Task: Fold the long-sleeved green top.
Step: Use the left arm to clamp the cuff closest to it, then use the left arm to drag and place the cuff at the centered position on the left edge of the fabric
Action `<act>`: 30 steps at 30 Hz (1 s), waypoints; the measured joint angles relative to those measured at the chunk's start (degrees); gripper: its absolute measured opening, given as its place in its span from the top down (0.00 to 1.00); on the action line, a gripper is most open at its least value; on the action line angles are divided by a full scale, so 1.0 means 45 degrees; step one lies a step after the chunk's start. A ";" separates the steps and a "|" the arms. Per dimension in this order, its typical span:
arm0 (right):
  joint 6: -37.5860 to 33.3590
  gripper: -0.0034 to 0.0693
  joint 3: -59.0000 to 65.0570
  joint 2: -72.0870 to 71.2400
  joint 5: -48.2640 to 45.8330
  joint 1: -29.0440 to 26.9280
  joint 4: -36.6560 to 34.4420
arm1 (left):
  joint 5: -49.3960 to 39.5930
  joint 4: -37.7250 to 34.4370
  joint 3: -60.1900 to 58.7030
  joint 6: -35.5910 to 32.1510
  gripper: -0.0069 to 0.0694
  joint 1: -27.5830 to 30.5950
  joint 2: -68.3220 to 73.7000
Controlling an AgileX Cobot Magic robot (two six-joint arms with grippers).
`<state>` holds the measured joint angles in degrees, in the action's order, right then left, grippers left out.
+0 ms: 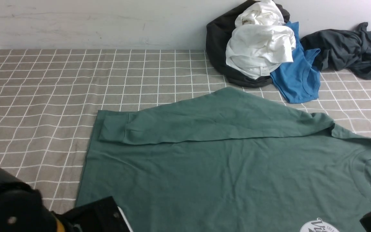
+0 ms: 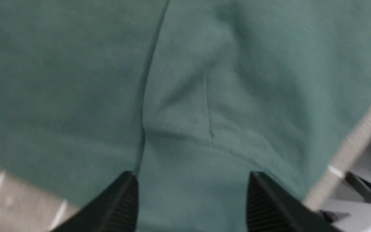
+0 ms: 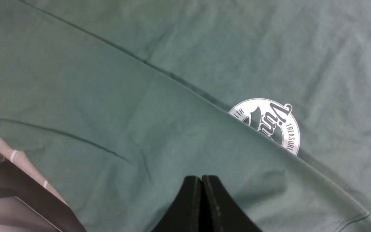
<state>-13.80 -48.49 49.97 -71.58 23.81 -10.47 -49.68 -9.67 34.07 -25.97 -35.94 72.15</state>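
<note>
The green long-sleeved top (image 1: 237,174) lies spread flat on the checked tablecloth (image 1: 43,96). Its far sleeve (image 1: 204,124) is folded across the body, with the cuff (image 1: 113,127) pointing left. The white round logo (image 3: 269,125) is partly covered by a second folded layer; its edge also shows at the front view's bottom (image 1: 320,225). My left gripper (image 2: 192,175) is open, its fingers (image 2: 124,199) standing wide apart just above a sleeve cuff (image 2: 188,180), gripping nothing. My right gripper (image 3: 201,177) is shut and empty over green cloth near the logo.
At the back right, against the wall, is a heap of clothes: a black garment (image 1: 217,42), a white one (image 1: 259,48), a bright blue tee (image 1: 298,77) and a dark grey one (image 1: 346,48). The table's near edge (image 2: 349,151) shows beside the left gripper.
</note>
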 joint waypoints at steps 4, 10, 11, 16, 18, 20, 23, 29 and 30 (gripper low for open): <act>-0.0158 0.97 0.0000 0.0000 0.0000 0.0000 0.0000 | 0.1461 -0.0002 0.0000 0.0000 0.27 -0.0173 0.1379; -0.0288 0.97 0.0026 0.0000 0.0000 0.0000 0.0000 | 0.2322 0.0002 0.0088 0.0260 0.34 -0.0196 0.3325; -0.0288 0.97 0.0026 0.0000 0.0000 0.0000 0.0000 | 0.2322 0.0002 0.0088 0.0260 0.34 -0.0196 0.3327; -0.0299 0.97 0.0026 0.0000 0.0000 0.0000 0.0000 | 0.1782 -0.0295 0.0318 0.0337 0.71 -0.0196 0.3299; -0.0299 0.97 0.0026 0.0000 0.0000 0.0000 0.0000 | 0.1417 -0.0369 0.0480 0.0337 0.83 -0.0196 0.3120; -0.0299 0.97 0.0026 0.0000 0.0000 0.0000 0.0012 | 0.1156 -0.0384 0.0623 0.0337 0.87 -0.0200 0.2920; -0.0299 0.97 0.0026 0.0000 0.0000 0.0000 0.0038 | 0.0358 -0.0370 0.1105 0.0349 0.89 -0.0200 0.2358; -0.0299 0.97 0.0026 0.0000 0.0000 0.0000 0.0165 | -0.0810 0.0490 0.2838 0.0625 0.89 0.0106 0.2001; -0.0299 0.97 0.0026 0.0002 0.0000 0.0000 0.0225 | -0.0863 0.0701 0.3179 0.0670 0.89 0.0283 0.2037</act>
<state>-15.15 -48.37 49.98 -71.58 23.81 -9.46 -53.56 -6.52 48.38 -22.96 -34.67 81.32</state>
